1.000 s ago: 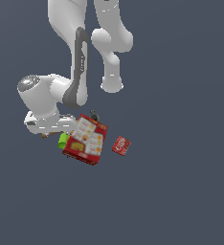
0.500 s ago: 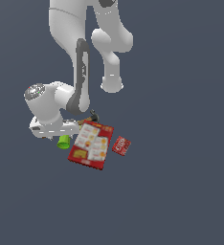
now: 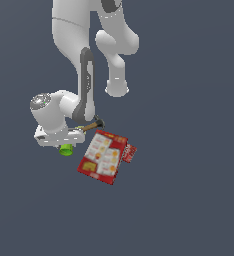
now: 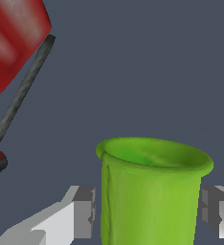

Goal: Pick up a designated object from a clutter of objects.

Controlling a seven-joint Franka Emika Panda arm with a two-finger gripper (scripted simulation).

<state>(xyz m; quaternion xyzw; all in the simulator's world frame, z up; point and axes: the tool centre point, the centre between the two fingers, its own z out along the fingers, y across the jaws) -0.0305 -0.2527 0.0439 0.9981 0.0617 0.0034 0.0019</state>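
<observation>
The designated object, a small lime-green cup (image 3: 66,149), stands at the exterior view's left end of the clutter of objects. My gripper (image 3: 63,142) hangs right over it on the white hand. In the wrist view the cup (image 4: 152,191) stands upright between my two grey fingers (image 4: 84,210), one on each side. The gripper (image 4: 150,210) is open, with a thin gap showing between the cup and the nearer finger. The cup's base is out of frame.
A large red cracker box (image 3: 103,157) lies flat to the exterior view's right of the cup, with a small red box (image 3: 130,152) beyond it. A wooden-handled hammer (image 3: 90,125) lies behind the cracker box, near my wrist. A thin black tool (image 4: 23,93) slants beside the red box (image 4: 13,38).
My hand has come down over the green cup, which has stayed in place. The red cracker box has slid a little towards the exterior view's right.
</observation>
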